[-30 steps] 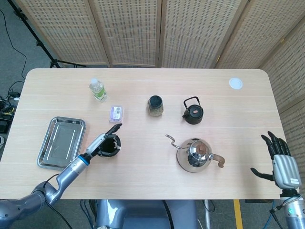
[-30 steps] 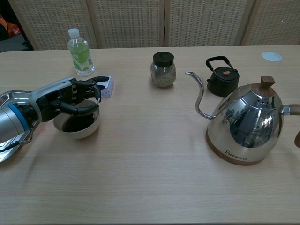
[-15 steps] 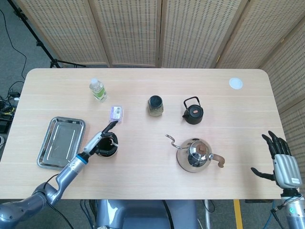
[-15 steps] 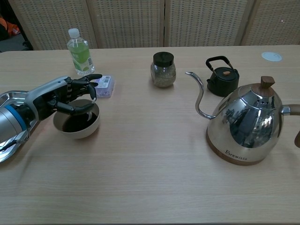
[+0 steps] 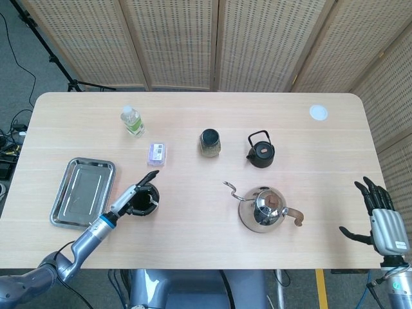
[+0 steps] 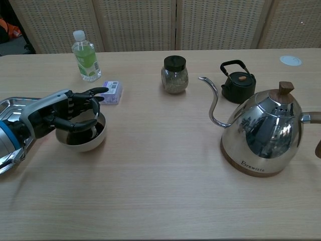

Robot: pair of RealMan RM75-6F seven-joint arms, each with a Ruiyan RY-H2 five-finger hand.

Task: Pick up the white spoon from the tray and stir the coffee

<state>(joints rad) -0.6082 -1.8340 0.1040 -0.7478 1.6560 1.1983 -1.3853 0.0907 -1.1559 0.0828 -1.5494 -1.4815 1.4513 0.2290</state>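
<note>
Left hand [image 6: 56, 112] arches over the cup [image 6: 83, 143], fingers curled; whether they grasp anything cannot be told. A pale sliver at the cup rim may be the spoon [image 5: 153, 203]; its axis is unreadable. Tray [image 5: 82, 191] lies beside. Right hand [image 5: 381, 223] is released, fingers spread. Kettle [image 6: 263, 133] reads "Brewista".

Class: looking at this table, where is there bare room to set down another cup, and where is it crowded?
Free: the front strip between the bowl and steel kettle, and the back right corner near the white disc. Crowded: around the left hand, tray, purple box.
</note>
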